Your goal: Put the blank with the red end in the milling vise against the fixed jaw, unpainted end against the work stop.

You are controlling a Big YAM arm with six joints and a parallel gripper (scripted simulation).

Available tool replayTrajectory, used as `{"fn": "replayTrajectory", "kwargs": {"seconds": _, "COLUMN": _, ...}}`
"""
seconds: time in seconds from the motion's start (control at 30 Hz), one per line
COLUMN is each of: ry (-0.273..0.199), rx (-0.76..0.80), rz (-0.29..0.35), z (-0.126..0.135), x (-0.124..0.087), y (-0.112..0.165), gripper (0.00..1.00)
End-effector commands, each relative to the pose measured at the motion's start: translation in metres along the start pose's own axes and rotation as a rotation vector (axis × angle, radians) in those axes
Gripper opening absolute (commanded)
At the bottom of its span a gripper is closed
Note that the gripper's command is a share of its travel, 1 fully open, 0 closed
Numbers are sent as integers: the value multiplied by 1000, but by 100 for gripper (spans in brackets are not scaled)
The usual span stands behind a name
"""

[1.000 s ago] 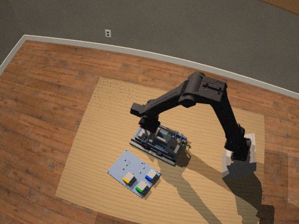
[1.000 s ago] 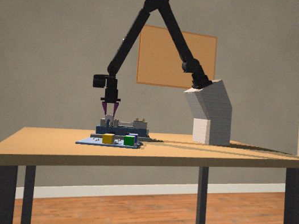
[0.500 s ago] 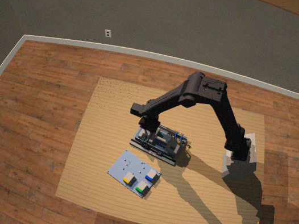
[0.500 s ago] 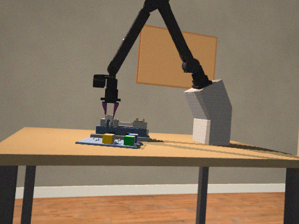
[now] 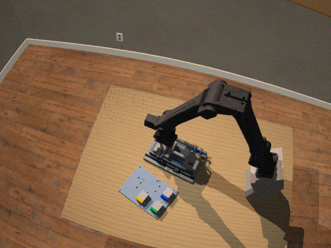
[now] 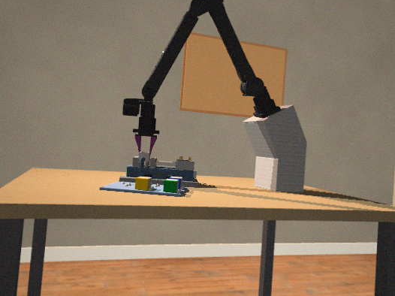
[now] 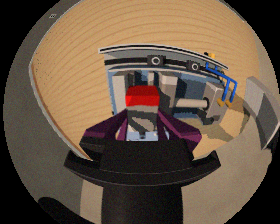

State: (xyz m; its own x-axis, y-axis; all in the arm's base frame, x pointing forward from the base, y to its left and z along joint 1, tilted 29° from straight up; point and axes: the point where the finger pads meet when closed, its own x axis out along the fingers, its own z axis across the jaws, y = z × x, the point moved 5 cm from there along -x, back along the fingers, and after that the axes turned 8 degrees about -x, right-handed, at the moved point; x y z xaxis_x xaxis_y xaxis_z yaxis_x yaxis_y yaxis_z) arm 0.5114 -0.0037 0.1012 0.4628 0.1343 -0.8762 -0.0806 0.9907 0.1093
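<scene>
1. We see the plate [image 5: 132, 184] at left, carrying three blocks — yellow [image 5: 142, 197], green [image 5: 157, 206], blue [image 5: 167, 194].
2. Our gripper [image 6: 146, 144] pinches the red-ended block [image 7: 143, 100] — just above the vise [image 5: 176, 158].

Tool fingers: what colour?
Purple. The fingers show best in the wrist view, tapering from the black tool onto the red-ended blank.
</scene>
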Motion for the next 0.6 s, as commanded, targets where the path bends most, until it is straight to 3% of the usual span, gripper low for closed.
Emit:
{"fn": "replayTrajectory", "kwargs": {"seconds": 0.0, "ry": -33, "rx": -4, "rz": 3, "z": 19, "x": 2, "y": 7, "gripper": 0}}
{"fn": "replayTrajectory", "kwargs": {"seconds": 0.33, "ry": -33, "rx": -4, "rz": 3, "z": 19, "x": 2, "y": 7, "gripper": 0}}
{"fn": "replayTrajectory", "kwargs": {"seconds": 0.37, "ry": -33, "rx": -4, "rz": 3, "z": 19, "x": 2, "y": 7, "gripper": 64}}
{"fn": "replayTrajectory", "kwargs": {"seconds": 0.57, "ry": -28, "rx": -3, "rz": 4, "z": 18, "x": 2, "y": 7, "gripper": 64}}
